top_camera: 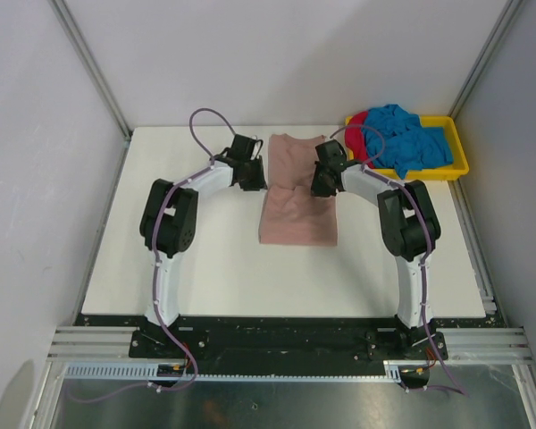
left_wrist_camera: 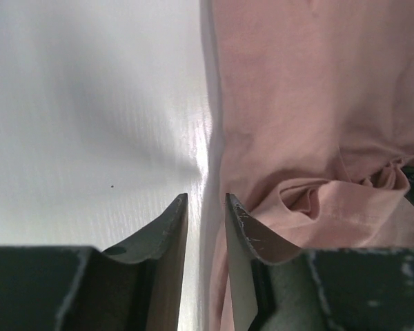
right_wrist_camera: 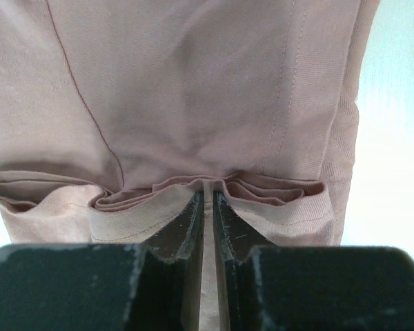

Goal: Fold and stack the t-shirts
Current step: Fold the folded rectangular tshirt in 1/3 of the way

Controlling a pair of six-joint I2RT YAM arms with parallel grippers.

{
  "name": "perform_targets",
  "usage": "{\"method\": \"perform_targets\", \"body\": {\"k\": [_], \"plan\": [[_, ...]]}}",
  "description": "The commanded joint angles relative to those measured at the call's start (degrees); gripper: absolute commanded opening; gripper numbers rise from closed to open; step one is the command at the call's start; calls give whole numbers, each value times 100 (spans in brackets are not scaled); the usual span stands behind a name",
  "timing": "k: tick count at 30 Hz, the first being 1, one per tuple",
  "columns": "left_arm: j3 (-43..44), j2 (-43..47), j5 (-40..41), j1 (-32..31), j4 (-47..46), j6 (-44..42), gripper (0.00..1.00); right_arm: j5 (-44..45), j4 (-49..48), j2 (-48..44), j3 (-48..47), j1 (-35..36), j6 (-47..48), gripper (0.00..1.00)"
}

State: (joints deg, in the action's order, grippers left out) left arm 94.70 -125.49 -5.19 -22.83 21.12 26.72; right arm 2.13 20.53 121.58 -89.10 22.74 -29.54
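Pink shirt [top_camera: 297,210] lies near the far edge of the white table [top_camera: 205,268], its bunched fold pinched by the closed right gripper [right_wrist_camera: 208,194], while the left gripper [left_wrist_camera: 207,200] stands slightly open at its left side.

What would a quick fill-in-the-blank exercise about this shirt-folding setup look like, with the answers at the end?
1. The t-shirt spread on the table between the two arms is ____ in colour.
2. The right gripper is ____ on a bunched fold of that t-shirt.
3. The blue t-shirts and a red t-shirt are heaped in a ____ tray at the table's far right corner.

Missing words: pink; shut; yellow.
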Motion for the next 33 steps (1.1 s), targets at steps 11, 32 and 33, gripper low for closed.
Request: {"method": "perform_targets", "body": {"k": [11,32,33], "plan": [[-21,351,-1302,-1,-693,-890,31,86,127,156,-387,8,122,13],[32,154,-1557,-7,-758,-988,41,79,204,274,-482,19,101,12],[32,142,-1512,-9,-759,-986,41,78,205,276,-488,19,99,12]]}}
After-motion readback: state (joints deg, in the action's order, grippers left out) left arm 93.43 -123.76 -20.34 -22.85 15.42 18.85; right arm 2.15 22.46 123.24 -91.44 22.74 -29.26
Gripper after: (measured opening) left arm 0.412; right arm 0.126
